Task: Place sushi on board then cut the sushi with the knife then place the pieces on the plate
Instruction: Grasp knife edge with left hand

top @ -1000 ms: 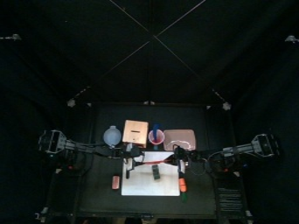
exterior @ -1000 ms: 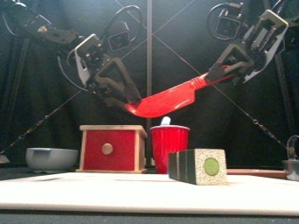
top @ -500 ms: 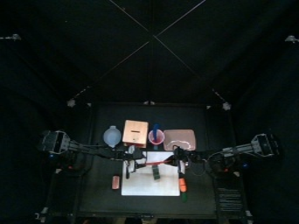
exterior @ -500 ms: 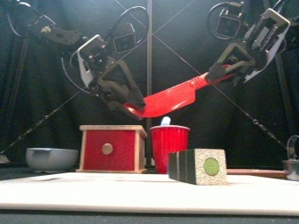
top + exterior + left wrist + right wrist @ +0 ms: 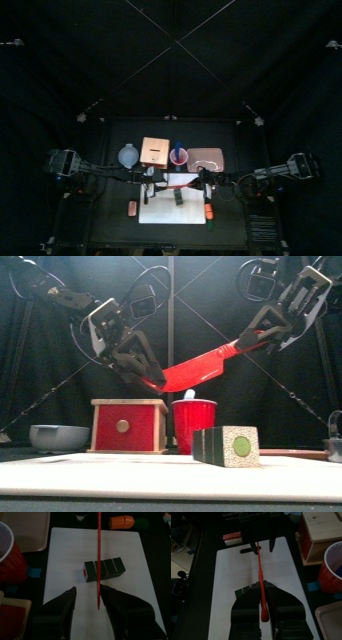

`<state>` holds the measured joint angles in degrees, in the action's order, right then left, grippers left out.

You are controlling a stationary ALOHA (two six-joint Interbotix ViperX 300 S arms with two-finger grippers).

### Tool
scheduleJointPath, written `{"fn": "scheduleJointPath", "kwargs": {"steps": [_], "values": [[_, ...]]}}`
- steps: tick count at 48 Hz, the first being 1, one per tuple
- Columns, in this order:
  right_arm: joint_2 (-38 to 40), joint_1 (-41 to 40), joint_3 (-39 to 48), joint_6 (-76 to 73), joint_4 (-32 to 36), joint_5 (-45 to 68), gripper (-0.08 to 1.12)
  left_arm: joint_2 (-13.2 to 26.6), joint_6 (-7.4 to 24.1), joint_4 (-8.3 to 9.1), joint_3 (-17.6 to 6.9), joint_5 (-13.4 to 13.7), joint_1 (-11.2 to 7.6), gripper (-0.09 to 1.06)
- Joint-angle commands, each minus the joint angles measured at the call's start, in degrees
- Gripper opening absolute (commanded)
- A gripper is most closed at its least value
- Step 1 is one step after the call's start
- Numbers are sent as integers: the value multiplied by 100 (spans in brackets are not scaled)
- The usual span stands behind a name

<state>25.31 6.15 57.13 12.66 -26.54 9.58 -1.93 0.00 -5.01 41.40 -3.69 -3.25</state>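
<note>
White board (image 5: 70, 567); red knife (image 5: 99, 562), handle cropped

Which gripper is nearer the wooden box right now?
Left. The left gripper hangs above the wooden box, a little forward of it, at the red knife's blade end; the right gripper is higher, beyond the red cup.

A black back curtain (image 5: 80, 60) and dark side curtains close in the small black table (image 5: 114, 228), swallowing almost all light, so that only the tabletop shows dimly against the surrounding darkness.
</note>
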Motion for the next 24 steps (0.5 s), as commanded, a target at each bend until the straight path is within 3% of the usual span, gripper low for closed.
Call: {"fn": "scheduleJointPath", "kwargs": {"steps": [1, 16, 24], "values": [[53, 18, -149, 9, -9, 62, 29, -26, 9, 9, -105, -18, 18, 69], [18, 53, -88, 0, -88, 79, 29, -26, 18, 0, -114, 0, 18, 41], [-79, 53, -26, 0, -466, -9, 29, -9, -9, -18, -141, -9, -62, 34]]}}
